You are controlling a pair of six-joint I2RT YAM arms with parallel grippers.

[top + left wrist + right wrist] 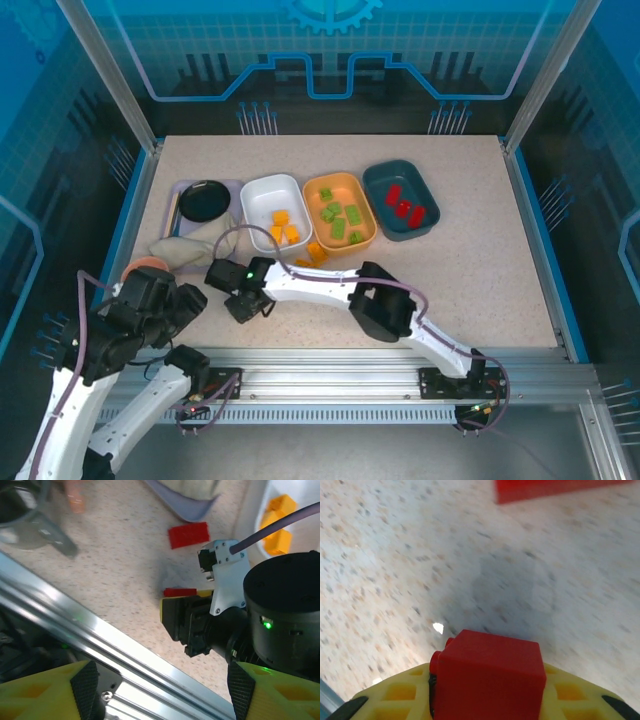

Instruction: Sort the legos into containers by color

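Legos (352, 212) are mostly sitting in trays by colour, though a few are lying out on the worktop (480, 270). At the near left, the left gripper (160, 682) is hovering over the near rail with its jaws spread wide and nothing between them. Just right of it, the right gripper (243, 303) is reaching across low over the worktop, its jaws clamping a red brick (490, 675). A second red brick (188, 534) is lying loose just beyond it, near the lavender tray (192, 511).

Further right, the white tray (265, 195) is holding orange-yellow bricks (284, 228). Two or so stray orange-yellow pieces (314, 254) are lying on the worktop just outside its near right corner. Next, the orange tray (350, 188) is holding green bricks (336, 226), and the teal tray (410, 175) at the far right is holding red bricks (405, 207).

Judging by this, the sorting is running well past halfway. The gripped brick is needing a carry to the teal tray, then the loose red one, then the strays are going into the white tray.
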